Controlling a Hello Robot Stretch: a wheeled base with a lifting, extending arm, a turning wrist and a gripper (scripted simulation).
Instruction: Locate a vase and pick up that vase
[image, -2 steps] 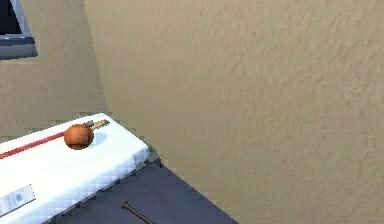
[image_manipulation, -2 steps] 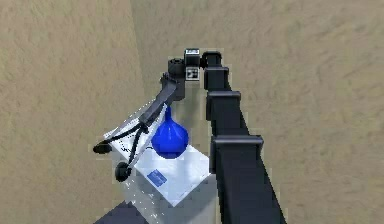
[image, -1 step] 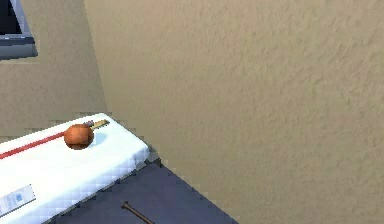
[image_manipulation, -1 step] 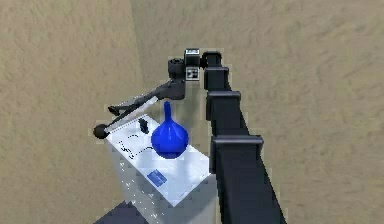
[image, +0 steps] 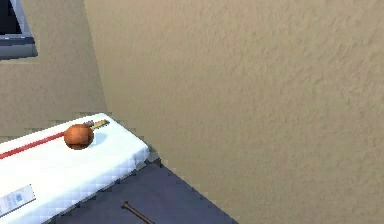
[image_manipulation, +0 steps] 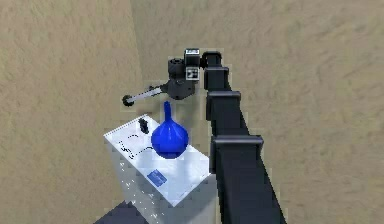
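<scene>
A blue vase (image_manipulation: 169, 137) with a round belly and a thin neck stands on the top of a white cabinet (image_manipulation: 190, 172) in the arm side view. My arm (image_manipulation: 228, 120) reaches out along the cabinet's right side. The gripper (image_manipulation: 131, 99) is just above and behind the vase's neck, its fingers pointing left in front of the beige wall. With the vase on the cabinet right at the gripper, I cannot tell whether it holds anything.
A small dark item (image_manipulation: 145, 126) lies on the cabinet behind the vase. In the forward view, a white surface (image: 60, 170) carries an orange round thing (image: 78, 136) and a small brown object (image: 98, 123). Beige walls (image: 260, 90) close in, and dark floor (image: 170, 200) lies below.
</scene>
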